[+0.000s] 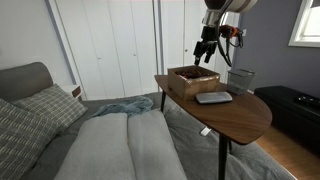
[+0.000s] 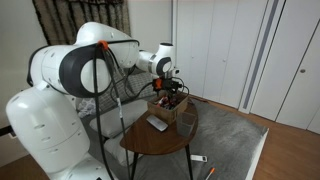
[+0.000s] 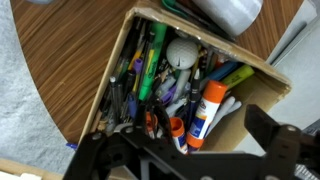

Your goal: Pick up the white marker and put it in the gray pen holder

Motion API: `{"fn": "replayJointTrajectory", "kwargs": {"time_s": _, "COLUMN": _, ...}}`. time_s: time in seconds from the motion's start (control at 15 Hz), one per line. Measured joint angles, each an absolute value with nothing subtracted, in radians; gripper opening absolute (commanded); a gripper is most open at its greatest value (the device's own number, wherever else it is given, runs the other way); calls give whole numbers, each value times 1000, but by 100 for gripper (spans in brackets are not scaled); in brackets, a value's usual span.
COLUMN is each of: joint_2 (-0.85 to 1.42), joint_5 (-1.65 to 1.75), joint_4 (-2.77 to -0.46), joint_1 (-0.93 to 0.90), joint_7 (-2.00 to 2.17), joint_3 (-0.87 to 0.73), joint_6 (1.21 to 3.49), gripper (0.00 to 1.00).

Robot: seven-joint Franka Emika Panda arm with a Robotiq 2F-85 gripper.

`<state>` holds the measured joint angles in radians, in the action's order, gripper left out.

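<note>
My gripper hangs just above a low cardboard box on the round wooden table; both also show in an exterior view. In the wrist view the box is full of pens, markers, scissors and two glue sticks. Pale stick shapes lie among them; I cannot tell if one is the white marker. The dark fingers stand wide apart with nothing between them. A grey mesh cup, the pen holder, seems to stand at the table's edge beside the box.
A flat grey slab lies on the table beside the box, also in an exterior view. A pale grey object is cut off at the wrist view's top. A bed adjoins the table. Small white items lie on the carpet.
</note>
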<state>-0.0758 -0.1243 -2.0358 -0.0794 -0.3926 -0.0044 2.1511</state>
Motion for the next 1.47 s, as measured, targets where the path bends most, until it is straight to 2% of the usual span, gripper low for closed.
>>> {"fn": "replayJointTrajectory", "kwargs": {"time_s": 0.27, "joint_2": -55, "joint_5": -74, "joint_4": -2035, "joint_1": -79, "joint_7": -366, "joint_3": 4, "joint_6": 2069, "gripper": 100}}
{"fn": "replayJointTrajectory", "kwargs": {"time_s": 0.93, "joint_2": 72, "joint_5": -74, "joint_4": -1993, "joint_1": -56, "joint_7": -247, "joint_3": 9, "joint_6": 2129, "gripper": 100}}
{"fn": "replayJointTrajectory", "kwargs": {"time_s": 1.07, "joint_2": 105, "joint_5": -76, "joint_4": -1966, "joint_1": -55, "joint_7": -248, "joint_3": 11, "joint_6": 2118, "gripper": 96}}
{"fn": "replayJointTrajectory", "kwargs": {"time_s": 1.2, "joint_2": 133, "joint_5": -77, "joint_4": -1937, "joint_1": -55, "joint_7": -251, "joint_3": 18, "joint_6": 2087, "gripper": 86}}
{"fn": "replayJointTrajectory", "kwargs": {"time_s": 1.33, "joint_2": 150, "joint_5": -77, "joint_4": -1907, "joint_1": -55, "joint_7": -253, "joint_3": 27, "joint_6": 2024, "gripper": 85}}
{"fn": "replayJointTrajectory", "kwargs": {"time_s": 1.4, "joint_2": 153, "joint_5": -77, "joint_4": -1894, "joint_1": -55, "joint_7": -256, "joint_3": 31, "joint_6": 1985, "gripper": 81}}
{"fn": "replayJointTrajectory", "kwargs": {"time_s": 1.47, "joint_2": 154, "joint_5": -77, "joint_4": -1881, "joint_1": -55, "joint_7": -258, "joint_3": 35, "joint_6": 1940, "gripper": 84}}
